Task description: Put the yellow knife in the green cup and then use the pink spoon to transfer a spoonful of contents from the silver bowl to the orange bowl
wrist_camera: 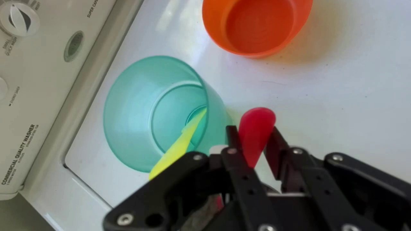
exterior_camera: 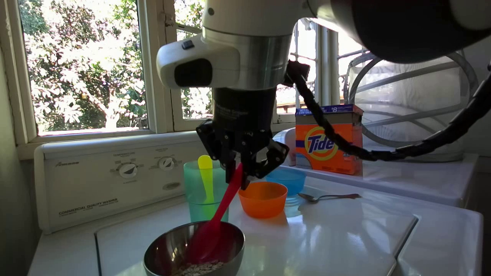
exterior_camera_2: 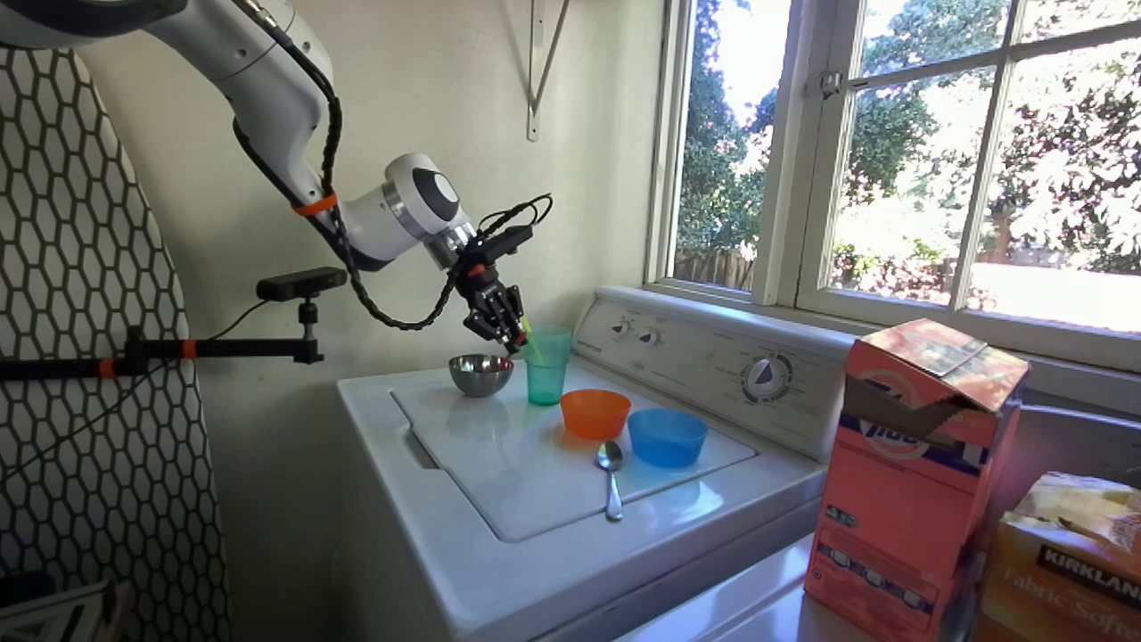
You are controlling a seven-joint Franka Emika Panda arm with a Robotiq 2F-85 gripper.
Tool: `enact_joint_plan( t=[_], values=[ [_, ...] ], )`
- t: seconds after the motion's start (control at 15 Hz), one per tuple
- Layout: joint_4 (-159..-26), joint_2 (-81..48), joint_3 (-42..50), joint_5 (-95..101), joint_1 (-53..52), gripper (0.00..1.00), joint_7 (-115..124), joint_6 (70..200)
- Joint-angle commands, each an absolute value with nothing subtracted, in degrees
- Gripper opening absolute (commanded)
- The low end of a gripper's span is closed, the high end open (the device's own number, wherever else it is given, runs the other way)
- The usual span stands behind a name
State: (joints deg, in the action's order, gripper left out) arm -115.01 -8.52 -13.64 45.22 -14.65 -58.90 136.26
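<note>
My gripper [exterior_camera: 237, 179] is shut on the upper handle of the pink spoon [exterior_camera: 226, 201]. The handle end also shows between the fingertips in the wrist view [wrist_camera: 257, 128]. The spoon slants down, its head inside the silver bowl [exterior_camera: 234, 251], above or against the oat-like flakes; contact is unclear. The silver bowl also shows in an exterior view [exterior_camera_2: 480, 379]. The yellow knife [exterior_camera: 205, 163] leans inside the green cup [exterior_camera: 191, 180], handle end above the rim; the cup stands just beside my gripper [wrist_camera: 128, 96]. The orange bowl [exterior_camera: 263, 201] stands beyond the cup and looks empty in the wrist view [wrist_camera: 260, 25].
A blue bowl [exterior_camera_2: 669, 439] and a metal spoon [exterior_camera_2: 611, 477] lie past the orange bowl on the white washer lid [exterior_camera_2: 499, 473]. The washer's control panel [exterior_camera: 115, 184] rises behind. A Tide box [exterior_camera: 328, 145] and a softener box [exterior_camera_2: 1056, 571] stand beside the washer.
</note>
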Motion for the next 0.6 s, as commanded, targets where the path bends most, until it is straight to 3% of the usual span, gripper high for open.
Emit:
enact_joint_plan(
  t=[0.0, 0.53],
  values=[
    [-114.13, -10.10, -14.55, 46.34, -15.52, 0.06, -59.47, 135.10],
    [-114.40, -10.42, -16.10, 39.85, -15.25, 0.06, -69.84, 132.15]
  ],
)
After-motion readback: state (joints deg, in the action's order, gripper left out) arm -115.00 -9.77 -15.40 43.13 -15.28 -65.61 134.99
